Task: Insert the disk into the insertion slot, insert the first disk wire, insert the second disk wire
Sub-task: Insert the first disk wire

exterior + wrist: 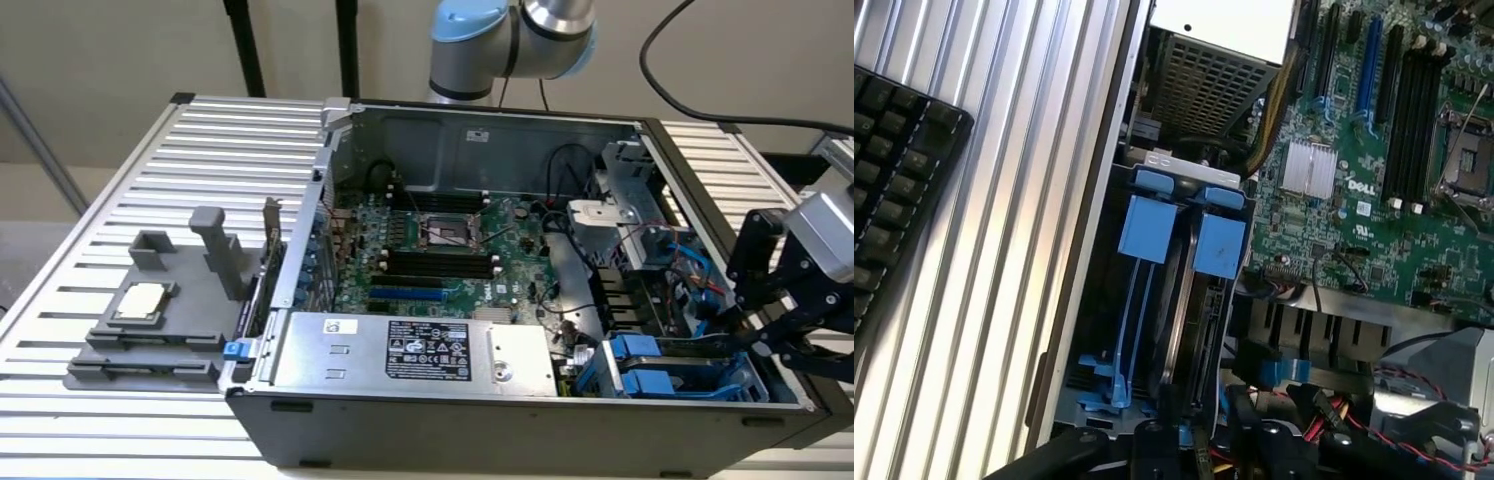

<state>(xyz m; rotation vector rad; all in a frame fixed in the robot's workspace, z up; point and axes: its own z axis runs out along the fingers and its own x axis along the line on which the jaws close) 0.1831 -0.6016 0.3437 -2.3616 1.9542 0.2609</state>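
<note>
The insertion slot (657, 372) sits at the near corner of the open computer case on the exterior view's right, with bright blue rails and tabs in a dark metal frame. In the wrist view the slot (1122, 330) shows two blue tabs with long blue rails. A thin grey slab, seemingly the disk (683, 345), lies along the top of the bay; its edge (1180, 320) runs between the tabs. My black gripper (745, 340) reaches in over the case's right wall to the end of that slab. The gripper (1199, 450) is right at the bay's end. Red wires (1374, 420) lie beside it.
A grey power-supply box (414, 350) fills the case's front, next to the bay. The green motherboard (441, 250) lies behind it. A grey fixture (160, 320) stands on the slatted table at the exterior view's left. A black keyboard (894, 200) lies outside the case wall.
</note>
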